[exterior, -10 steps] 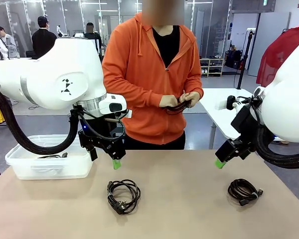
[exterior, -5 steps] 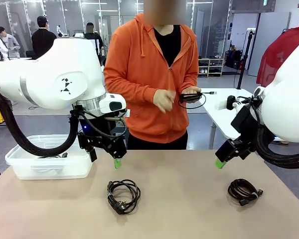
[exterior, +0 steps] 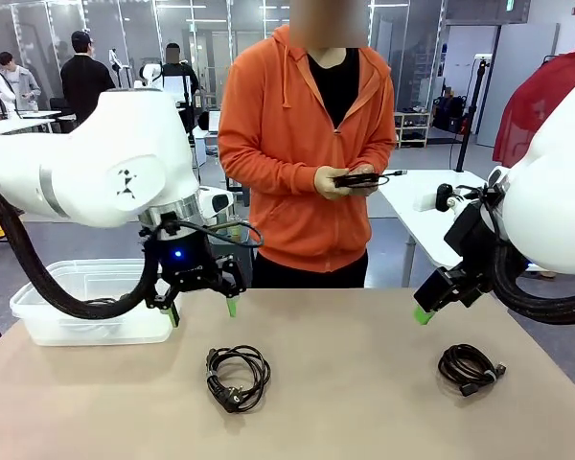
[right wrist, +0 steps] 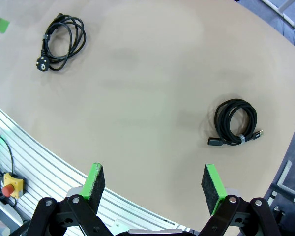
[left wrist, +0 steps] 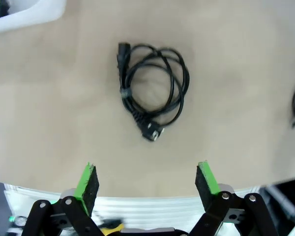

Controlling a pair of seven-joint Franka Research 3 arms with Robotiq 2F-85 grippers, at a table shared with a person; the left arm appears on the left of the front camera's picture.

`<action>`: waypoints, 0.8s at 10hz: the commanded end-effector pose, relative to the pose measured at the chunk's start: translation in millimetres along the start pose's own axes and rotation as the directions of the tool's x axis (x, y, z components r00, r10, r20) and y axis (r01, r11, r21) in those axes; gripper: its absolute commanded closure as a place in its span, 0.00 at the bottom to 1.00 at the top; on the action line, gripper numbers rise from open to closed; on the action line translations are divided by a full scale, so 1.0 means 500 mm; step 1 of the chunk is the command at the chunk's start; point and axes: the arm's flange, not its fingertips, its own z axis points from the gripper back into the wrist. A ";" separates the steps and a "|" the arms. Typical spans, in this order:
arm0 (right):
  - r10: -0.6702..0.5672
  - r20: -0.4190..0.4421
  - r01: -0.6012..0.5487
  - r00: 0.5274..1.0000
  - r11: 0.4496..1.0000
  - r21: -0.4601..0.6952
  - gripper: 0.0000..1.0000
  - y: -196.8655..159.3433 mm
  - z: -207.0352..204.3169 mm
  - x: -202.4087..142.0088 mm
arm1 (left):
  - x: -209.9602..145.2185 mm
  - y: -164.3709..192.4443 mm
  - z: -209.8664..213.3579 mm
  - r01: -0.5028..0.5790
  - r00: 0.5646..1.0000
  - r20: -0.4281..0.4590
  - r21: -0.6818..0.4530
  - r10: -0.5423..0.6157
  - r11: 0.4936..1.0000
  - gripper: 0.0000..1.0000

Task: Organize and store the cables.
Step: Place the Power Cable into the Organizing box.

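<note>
Left gripper (exterior: 202, 310), open and empty, hovers above a loosely coiled black plugged cable (exterior: 216, 364) (pickup stage, seemingly); next: descend, close on the strands.

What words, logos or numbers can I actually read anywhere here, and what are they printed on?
No words or numbers can be read.
Left arm: a black geometric emblem, a mark without letters.
Small green sign near the ceiling: too small to read.
Yellow box with red button: no legible print.
Near cable and far-right cable: no legible print.
</note>
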 end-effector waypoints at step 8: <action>-0.008 -0.006 0.008 1.000 1.000 -0.005 0.00 -0.002 0.000 -0.003 | 0.043 -0.029 -0.123 -0.119 0.993 0.043 0.202 0.113 0.972 0.00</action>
